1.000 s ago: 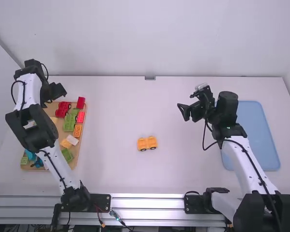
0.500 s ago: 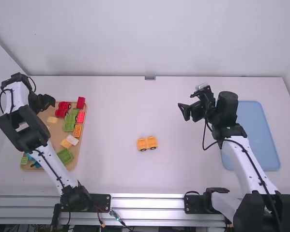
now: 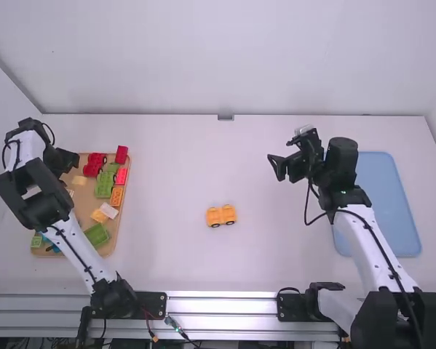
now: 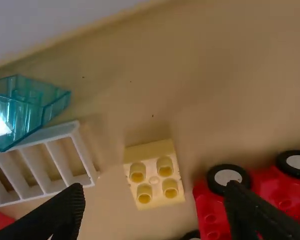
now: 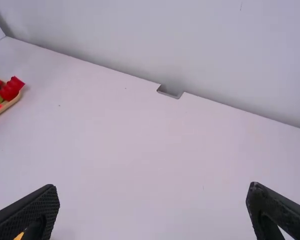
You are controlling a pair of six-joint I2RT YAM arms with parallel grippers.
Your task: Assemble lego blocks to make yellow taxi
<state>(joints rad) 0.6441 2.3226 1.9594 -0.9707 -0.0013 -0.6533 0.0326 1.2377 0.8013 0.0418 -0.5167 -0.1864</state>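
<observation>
Clock: read in the high view, 12 pointing away from the arm bases.
Board (image 3: 129,200): at 9 o'clock from the car, loaded with blocks; places on it run from its centre.
Small green (image 3: 36,241): at 8 on the board.
Left gripper (image 3: 71,161): over the board's 11 o'clock edge; released, its fingers standing well apart in the left wrist view.
Teal block (image 4: 27,107): see-through, on the board, overlapping one side of the frame in the left wrist view.
Frame (image 4: 52,152): white, barred, between the teal block and the pale yellow.
Pale yellow (image 4: 155,175): near 12 on the board, four studs up, just beside the frame; lies between the gripper's two fingers in the left wrist view, untouched.
Wheeled reds (image 3: 93,164): between 12 and 1, near the pale yellow, black wheels with light hubs.
Big green (image 3: 97,234): at 5.
Yellow (image 3: 99,216): at 4.
White (image 3: 108,210): between 3 and 4, beside the yellow.
Orange (image 3: 116,196): at 3.
Pink-red (image 3: 121,176): at 2.
Red (image 3: 121,154): at 1, by the board's edge.
Car (image 3: 221,215): the yellow-orange taxi part, on the bare table between board and blue tray, black wheels toward 6.
Right gripper (image 3: 276,167): between 1 and 2 from the car, above the table; released, fingers spread wide.
Blue tray (image 3: 385,203): at 3 from the car, beyond the right gripper, partly behind the right arm (image 3: 370,247).
</observation>
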